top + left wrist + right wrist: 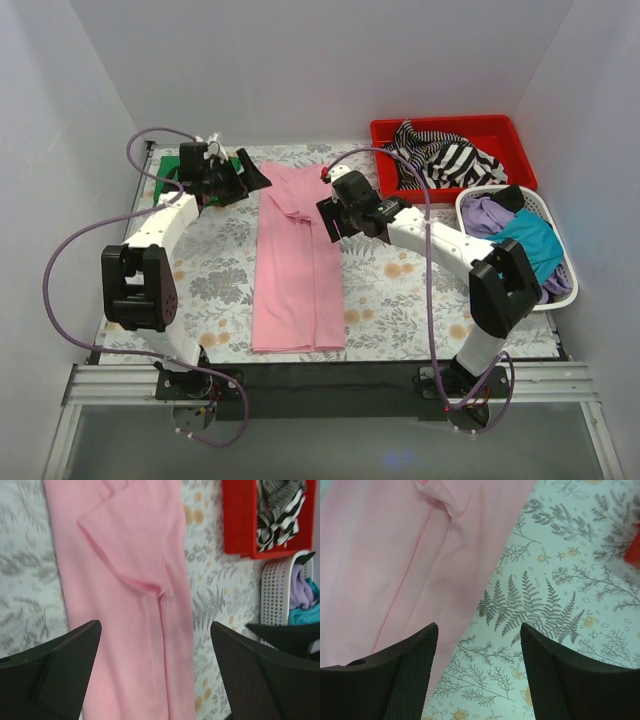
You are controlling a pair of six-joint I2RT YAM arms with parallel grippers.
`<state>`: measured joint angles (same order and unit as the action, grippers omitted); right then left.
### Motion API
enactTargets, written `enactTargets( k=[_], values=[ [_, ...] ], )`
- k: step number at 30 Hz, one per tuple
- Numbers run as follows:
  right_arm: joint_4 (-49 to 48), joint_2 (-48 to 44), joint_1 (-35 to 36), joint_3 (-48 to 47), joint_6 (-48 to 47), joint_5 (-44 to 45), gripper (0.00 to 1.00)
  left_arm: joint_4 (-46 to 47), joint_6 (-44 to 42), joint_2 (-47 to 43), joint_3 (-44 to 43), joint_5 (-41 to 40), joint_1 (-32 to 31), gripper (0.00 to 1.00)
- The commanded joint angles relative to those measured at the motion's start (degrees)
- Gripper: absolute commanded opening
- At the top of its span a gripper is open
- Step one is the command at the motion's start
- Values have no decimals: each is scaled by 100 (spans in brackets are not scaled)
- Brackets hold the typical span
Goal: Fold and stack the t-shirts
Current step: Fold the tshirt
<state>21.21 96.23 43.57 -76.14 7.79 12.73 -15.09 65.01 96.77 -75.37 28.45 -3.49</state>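
Note:
A light pink t-shirt [298, 260] lies flat in the middle of the table, folded lengthwise into a long strip with a sleeve tucked in near its far end. My left gripper [256, 179] hovers open at the strip's far left corner; in its wrist view the pink t-shirt [130, 580] lies under the gap of the left gripper [155, 630], untouched. My right gripper [328, 220] stands open at the strip's right edge; in its wrist view the right gripper [479, 630] holds nothing, with the pink t-shirt [385, 555] beside it. A dark green t-shirt [166, 172] lies at the far left, behind the left arm.
A red bin [500, 130] at the back right holds a black-and-white striped t-shirt [445, 158]. Next to it, a white basket [478, 197] holds purple [488, 216] and teal [535, 240] shirts. A floral cloth [215, 270] covers the table. White walls enclose three sides.

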Motion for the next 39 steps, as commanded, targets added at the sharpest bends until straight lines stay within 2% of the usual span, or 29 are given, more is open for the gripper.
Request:
enactTargets(
  k=[1, 5, 10, 12, 17, 21, 26, 30, 39],
  values=[
    [-240, 596, -190, -268, 12, -455, 73, -169, 414, -376, 759, -34, -109, 90],
    [-188, 1467, -402, -1243, -58, -833, 73, -345, 416, -1019, 1472, -23, -135, 90],
    [216, 2985, -516, -3184, -129, -983, 73, -372, 389, -1853, 2131, -304, -135, 90],
    [673, 3610, -516, -4027, -146, -1027, 73, -380, 416, -2118, 2263, -314, -135, 90],
    [770, 4272, -543, -4620, -225, -834, 73, -398, 372, -2452, 2431, -444, -135, 91],
    [806, 4414, -552, -4455, -260, -834, 72, -433, 301, -2470, 2422, -472, -135, 90],
    [542, 3905, -473, -3550, -348, -667, 72, -389, 266, -2321, 2405, -516, -135, 91],
    [446, 3580, -429, -3259, -392, -500, 72, -328, 257, -2224, 2404, -507, -135, 91],
    [331, 3325, -376, -3293, -559, -535, 72, -213, 301, -2101, 2501, -480, -135, 91]
  ],
)
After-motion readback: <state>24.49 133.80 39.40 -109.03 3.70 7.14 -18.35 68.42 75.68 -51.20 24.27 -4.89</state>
